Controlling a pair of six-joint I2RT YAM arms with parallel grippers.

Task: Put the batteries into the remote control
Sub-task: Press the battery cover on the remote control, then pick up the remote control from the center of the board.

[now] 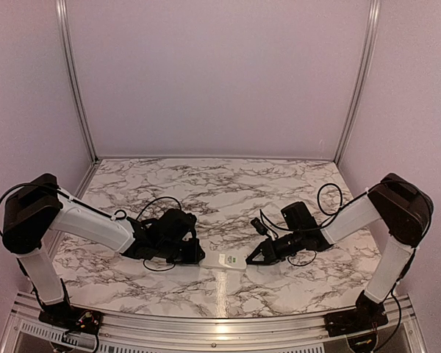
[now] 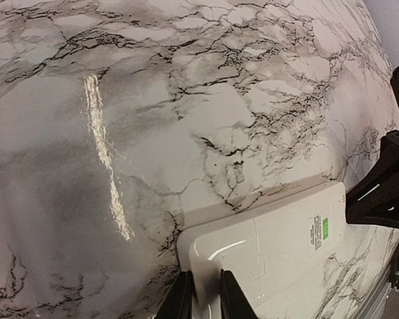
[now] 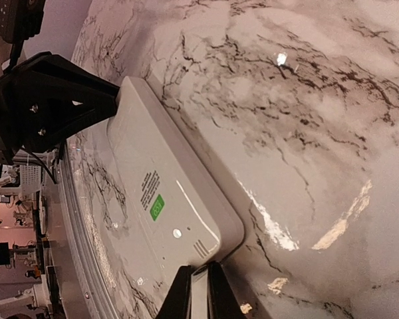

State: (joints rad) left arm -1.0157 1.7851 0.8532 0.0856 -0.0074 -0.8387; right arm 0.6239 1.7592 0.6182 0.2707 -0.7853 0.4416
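Pale pink walls point(image 1: 220, 73) enclose a marble-patterned table point(image 1: 206, 184), with glare streaking its glossy top. The left arm point(image 1: 95, 224) and the right arm point(image 1: 353, 213) both fold low over the near half of the table and reach inward until their tips almost meet at its middle.

Between them lies the remote control point(image 1: 230, 260), flat on the marble with its plain white back up, so the display and buttons are hidden. The left gripper point(image 2: 206, 302) has its fingers drawn nearly together over the rim of one end. The right gripper point(image 3: 198, 292) pinches the opposite end in the same way. Each claw is almost closed, with only a sliver of white plastic between its fingers. Holding both ends looks meant to steady the handset, back side exposed, so the battery compartment can be reached.

A small green sticker point(image 3: 157, 207) sits on that back. No batteries show in any view.
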